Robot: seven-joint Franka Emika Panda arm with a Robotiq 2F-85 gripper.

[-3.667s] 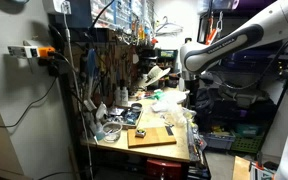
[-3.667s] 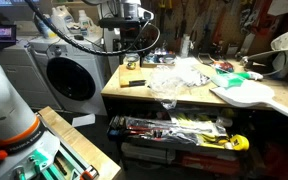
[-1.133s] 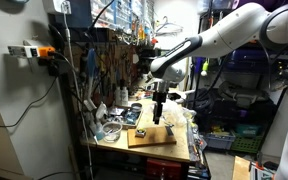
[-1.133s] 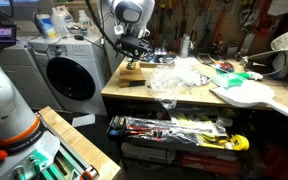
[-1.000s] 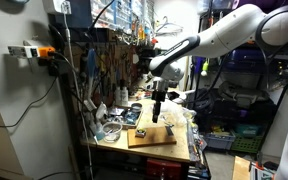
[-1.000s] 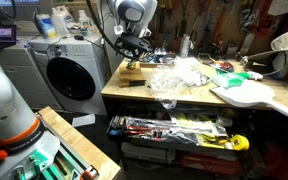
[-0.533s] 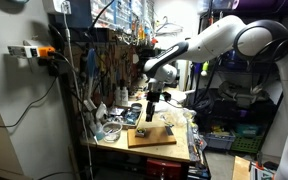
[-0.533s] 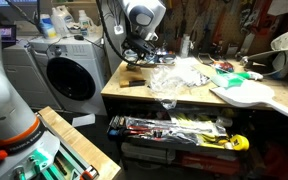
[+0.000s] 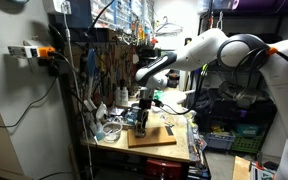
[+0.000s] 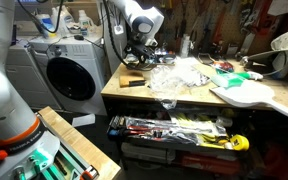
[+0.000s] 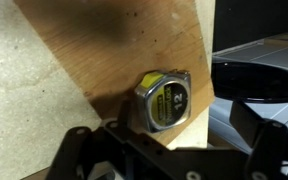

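A wooden board (image 11: pixel 104 70) lies on the crowded desk (image 10: pixel 184 98), and a yellow and silver tape measure (image 11: pixel 164 100) sits near the board's edge. The gripper (image 11: pixel 169 150) hangs just above it with its jaws spread wide, holding nothing. Beside the desk stands a washing machine (image 10: pixel 69 72). Behind it, many tools (image 9: pixel 109 60) hang on the wall.

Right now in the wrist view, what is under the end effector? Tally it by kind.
Tape measure: 1, yellow and silver, lying on the board.
Wooden board: 1.
End effector: jaws spread on either side just above the tape measure, not touching it.
Total: 2.
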